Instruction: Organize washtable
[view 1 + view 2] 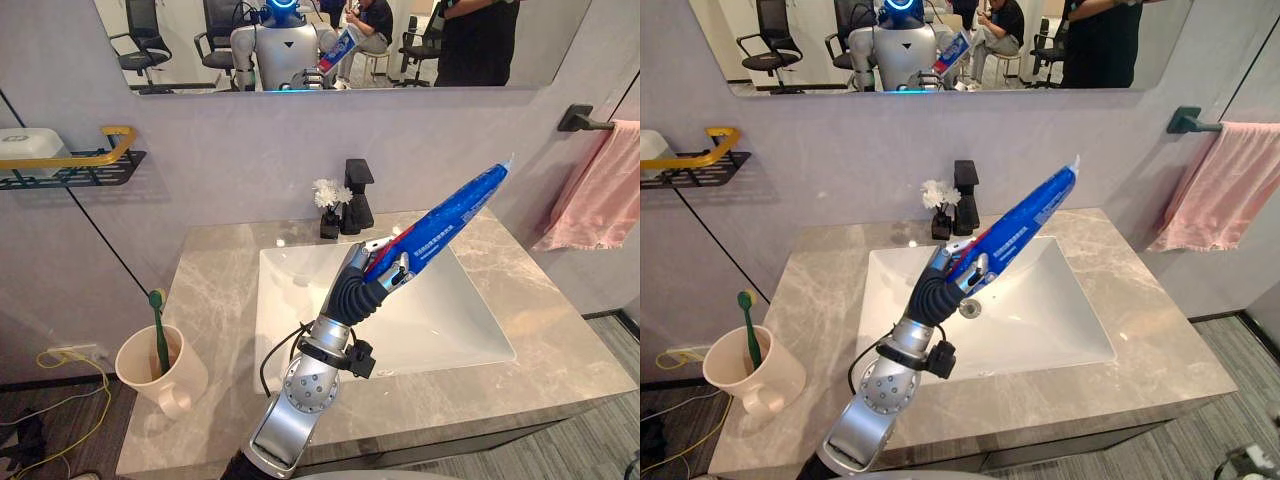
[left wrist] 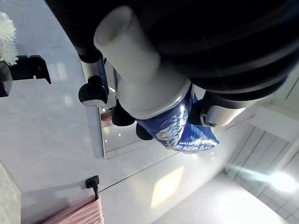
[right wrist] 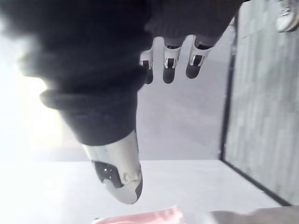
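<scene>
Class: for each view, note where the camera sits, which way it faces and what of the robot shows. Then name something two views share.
Left eye view: head, facing down at the sink; left hand grips the toothpaste tube.
Right eye view: beside it, same scene.
Left wrist view: left wrist, along the hand, past the tube to the wall.
Right wrist view: right wrist; open right hand, floor beyond.
Shared: pink towel, left wrist and eye views.

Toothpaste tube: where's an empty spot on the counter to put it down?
The counter right of the sink, toward the towel, is bare. So is the left side behind the cup. It is crowded behind the sink, by the faucet and flowers.
</scene>
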Available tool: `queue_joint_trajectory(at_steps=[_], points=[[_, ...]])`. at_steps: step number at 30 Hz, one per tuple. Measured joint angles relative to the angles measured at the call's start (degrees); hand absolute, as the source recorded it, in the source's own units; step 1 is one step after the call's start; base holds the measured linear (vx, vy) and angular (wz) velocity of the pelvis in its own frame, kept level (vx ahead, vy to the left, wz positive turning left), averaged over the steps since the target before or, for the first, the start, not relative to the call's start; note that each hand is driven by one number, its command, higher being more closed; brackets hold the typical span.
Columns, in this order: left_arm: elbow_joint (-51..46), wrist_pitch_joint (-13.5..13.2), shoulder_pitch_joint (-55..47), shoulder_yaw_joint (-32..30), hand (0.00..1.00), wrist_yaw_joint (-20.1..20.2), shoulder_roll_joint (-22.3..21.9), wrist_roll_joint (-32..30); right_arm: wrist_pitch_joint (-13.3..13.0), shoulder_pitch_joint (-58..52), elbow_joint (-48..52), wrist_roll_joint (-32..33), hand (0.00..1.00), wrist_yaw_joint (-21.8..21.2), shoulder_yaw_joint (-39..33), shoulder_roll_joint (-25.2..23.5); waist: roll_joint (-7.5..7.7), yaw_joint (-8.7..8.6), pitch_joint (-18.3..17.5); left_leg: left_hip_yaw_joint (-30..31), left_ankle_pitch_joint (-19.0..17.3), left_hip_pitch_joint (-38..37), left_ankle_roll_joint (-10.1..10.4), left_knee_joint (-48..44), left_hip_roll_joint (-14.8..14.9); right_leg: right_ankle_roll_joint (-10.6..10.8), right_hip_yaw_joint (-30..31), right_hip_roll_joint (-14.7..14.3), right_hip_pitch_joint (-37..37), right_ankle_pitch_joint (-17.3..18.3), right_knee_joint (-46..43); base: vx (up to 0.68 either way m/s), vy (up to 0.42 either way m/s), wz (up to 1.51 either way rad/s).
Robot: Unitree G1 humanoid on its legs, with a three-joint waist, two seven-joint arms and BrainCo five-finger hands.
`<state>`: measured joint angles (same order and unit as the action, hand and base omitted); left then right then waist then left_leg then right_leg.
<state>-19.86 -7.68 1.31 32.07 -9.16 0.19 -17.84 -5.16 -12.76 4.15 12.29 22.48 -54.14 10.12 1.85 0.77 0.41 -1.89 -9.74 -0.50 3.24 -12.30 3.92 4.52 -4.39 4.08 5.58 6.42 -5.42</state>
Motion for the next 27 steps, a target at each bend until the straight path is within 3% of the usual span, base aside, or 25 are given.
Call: queue_joint_trajectory(at_steps=[5,13,18,27], points=[[0.01,0.01,-0.02,-0.05,1.00,0.01,0.04,-0.05,-2.39,0.09,8.63,-1.56,0.00,0.56,3.41,0.78,0.00,-0.12,-0.70,-0.60,-0.08,0.61,-0.03,-0.31,0.09,-0.10,0.80,-0.05,-1.52,0.34,-1.22,0.00,0.006,-0.07],[0.57,0.00,-0.28,-0.03,1.00,0.48,2.90,0.58,-8.32,8.88,6.62,6.72,0.00,-8.76,15.17,9.29,-0.41,-0.23,-1.30,-0.37,0.16,0.88,-0.47,-0.22,-0.82,-0.18,2.78,0.02,-3.34,0.14,-1.36,-0.02,0.014,-0.08],[2.46,0.02,-0.60,-1.09,1.00,1.83,4.06,1.51,-8.18,13.20,1.22,12.27,0.00,-16.88,23.81,13.09,-0.62,-0.37,-1.33,0.90,0.76,1.04,-1.20,0.14,-2.09,0.09,1.53,0.62,-2.68,-0.44,-0.27,0.03,0.017,0.12],[-0.11,0.06,-0.69,-3.51,1.00,2.95,5.72,1.49,-6.78,14.75,2.14,22.72,0.00,-28.24,38.18,12.55,-1.35,-0.18,-0.55,3.58,1.76,1.05,-2.25,1.64,-4.00,0.53,-0.97,2.10,-0.79,-0.74,1.73,0.02,0.018,0.17]])
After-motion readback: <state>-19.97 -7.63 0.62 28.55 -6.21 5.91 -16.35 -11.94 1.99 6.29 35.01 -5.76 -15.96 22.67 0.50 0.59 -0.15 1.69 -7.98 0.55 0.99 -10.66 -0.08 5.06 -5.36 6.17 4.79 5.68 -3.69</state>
